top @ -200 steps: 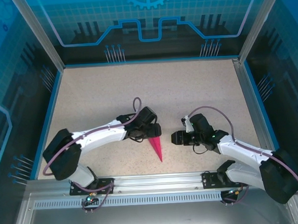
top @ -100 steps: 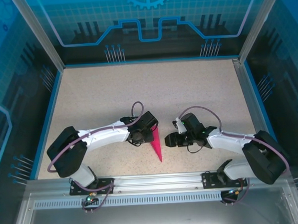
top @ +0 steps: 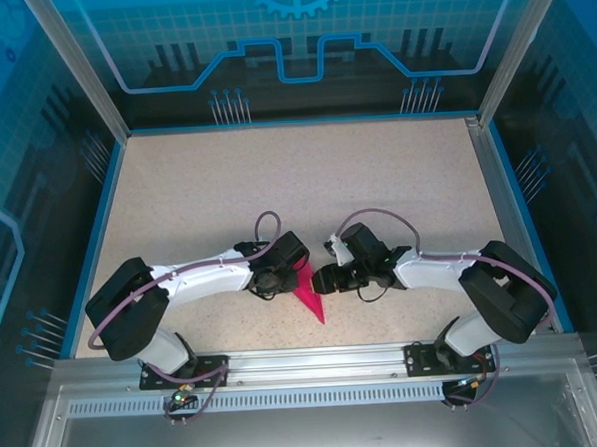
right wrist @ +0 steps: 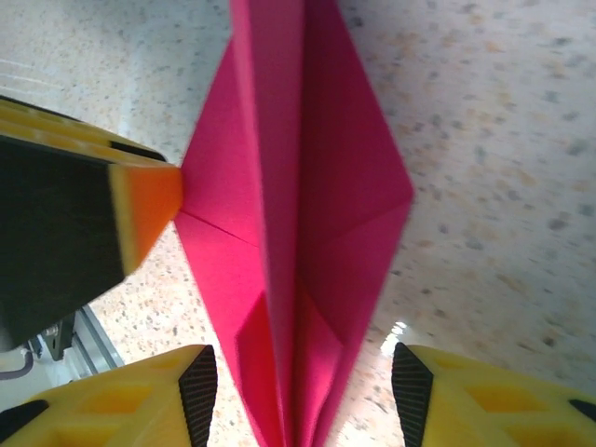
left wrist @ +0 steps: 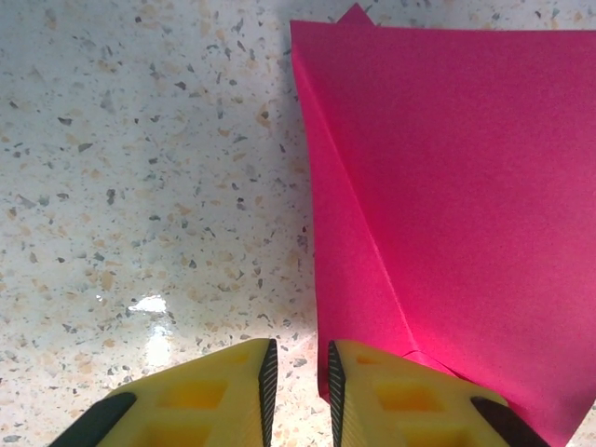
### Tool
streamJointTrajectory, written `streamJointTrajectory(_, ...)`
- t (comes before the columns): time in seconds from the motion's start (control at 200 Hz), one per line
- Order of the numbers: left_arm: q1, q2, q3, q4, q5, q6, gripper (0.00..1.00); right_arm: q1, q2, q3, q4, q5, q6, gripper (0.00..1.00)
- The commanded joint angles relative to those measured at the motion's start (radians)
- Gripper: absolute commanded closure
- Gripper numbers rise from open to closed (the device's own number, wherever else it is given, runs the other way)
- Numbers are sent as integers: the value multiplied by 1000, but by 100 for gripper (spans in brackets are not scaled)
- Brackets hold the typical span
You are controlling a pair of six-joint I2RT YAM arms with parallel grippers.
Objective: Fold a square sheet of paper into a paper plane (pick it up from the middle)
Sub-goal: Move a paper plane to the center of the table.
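The square sheet of paper now lies folded as a magenta paper plane [top: 309, 296] on the table, its tip toward the near edge. My left gripper [top: 290, 277] is low at its left edge. In the left wrist view the jaws [left wrist: 298, 358] stand a narrow gap apart over bare table, and the right finger [left wrist: 410, 391] rests over the paper [left wrist: 447, 186]. My right gripper [top: 322, 279] comes in from the right. In the right wrist view it [right wrist: 303, 391] stands open, straddling the plane's central crease [right wrist: 307, 214]. The left gripper's finger [right wrist: 140, 209] touches the plane's far wing.
The speckled table [top: 306, 183] is bounded by blue side rails and a metal frame [top: 316, 358] at the near edge. Both arms bend inward and meet close together at the paper; purple cables [top: 363, 220] loop above the wrists.
The right gripper has closed in on the plane, the left has drawn back a little to the left and toward the near edge, and both have dropped low. The left jaws have narrowed a lot. The right jaws have kept their width.
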Motion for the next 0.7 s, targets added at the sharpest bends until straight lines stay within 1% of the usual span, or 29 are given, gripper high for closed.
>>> streamJointTrajectory(0.0,-3,-18,-20,17,-16,-6,74,32,29,36,11,-20,-20,45)
streamJointTrajectory(0.21,-2,-22,-24,17,-18,-5,75,69,69,62,-4,-10,-29,46)
streamJointTrajectory(0.47,-2,-39,-44,26,-22,-12,75,106,77,92,-56,53,-41,49)
streamJointTrajectory(0.545,-3,-44,-50,30,-20,-13,75,122,92,105,-87,90,-43,57)
streamJointTrajectory(0.61,-4,-52,-57,35,-21,-15,75,137,111,120,-123,129,-46,62)
streamJointTrajectory(0.65,-3,-58,-59,38,-21,-14,75,148,125,133,-150,157,-53,63)
streamJointTrajectory(0.695,-3,-64,-62,40,-21,-15,75,162,143,155,-186,194,-59,69)
